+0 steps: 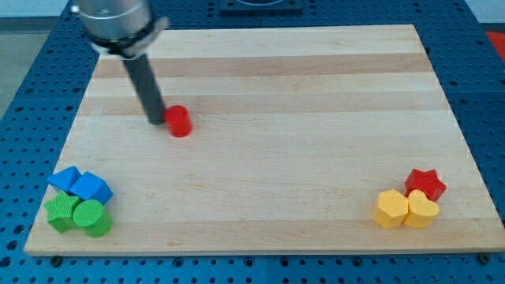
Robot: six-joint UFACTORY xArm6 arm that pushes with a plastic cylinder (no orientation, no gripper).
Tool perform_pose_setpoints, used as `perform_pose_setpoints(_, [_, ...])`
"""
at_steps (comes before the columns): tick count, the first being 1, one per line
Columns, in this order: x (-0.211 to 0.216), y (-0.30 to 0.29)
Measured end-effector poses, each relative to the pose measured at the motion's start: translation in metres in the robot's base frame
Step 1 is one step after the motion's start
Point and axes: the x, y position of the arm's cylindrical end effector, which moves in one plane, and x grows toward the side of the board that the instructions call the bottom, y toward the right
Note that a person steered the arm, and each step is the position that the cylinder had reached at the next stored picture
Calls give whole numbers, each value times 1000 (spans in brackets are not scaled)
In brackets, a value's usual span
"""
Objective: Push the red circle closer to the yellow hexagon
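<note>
The red circle [179,121] is a small red cylinder on the wooden board, in the upper left part of the view. My tip [156,122] is at the lower end of the dark rod, right at the circle's left side, touching it or nearly so. The yellow hexagon [390,209] sits near the board's bottom right corner, far from the red circle.
A yellow heart [421,211] and a red star [426,184] crowd the hexagon's right side. At the bottom left lie two blue blocks [81,185], a green cylinder [92,218] and another green block [59,211]. The board's edge [260,252] borders blue pegboard.
</note>
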Motion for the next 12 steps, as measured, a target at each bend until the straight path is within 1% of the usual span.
perform_pose_setpoints(1, [15, 60])
perform_pose_setpoints(4, [68, 213])
perform_pose_setpoints(5, [73, 222])
perform_pose_setpoints(7, [73, 134])
perform_pose_setpoints(8, [89, 121])
perform_pose_setpoints(9, [110, 130])
perform_pose_setpoints(11, [112, 221])
perform_pose_setpoints(12, [109, 214])
